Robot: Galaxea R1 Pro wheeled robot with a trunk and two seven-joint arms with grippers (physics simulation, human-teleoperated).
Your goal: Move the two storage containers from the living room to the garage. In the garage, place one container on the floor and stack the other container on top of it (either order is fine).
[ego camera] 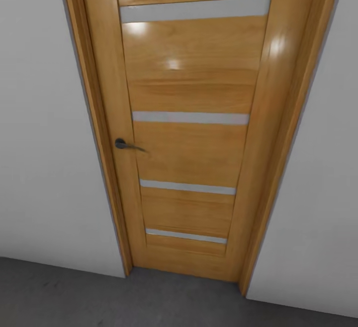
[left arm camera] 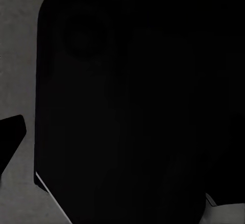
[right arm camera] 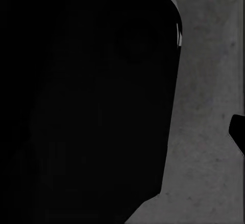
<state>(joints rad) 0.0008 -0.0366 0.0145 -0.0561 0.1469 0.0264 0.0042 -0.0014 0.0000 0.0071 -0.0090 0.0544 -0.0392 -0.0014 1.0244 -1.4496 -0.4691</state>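
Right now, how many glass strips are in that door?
4 on the door: top, above the handle, below it, lowest. More may sit above the picture's edge.

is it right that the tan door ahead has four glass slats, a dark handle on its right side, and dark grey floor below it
Not quite. The head view shows the handle on the left side of the tan door, not the right. The rest holds: four glass slats cross it, and dark grey floor lies below.

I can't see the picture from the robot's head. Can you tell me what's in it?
A shut tan wooden door with four pale glass strips across it and a dark lever handle on its left side. Plain pale grey walls stand on both sides, and dark grey floor runs along the bottom.
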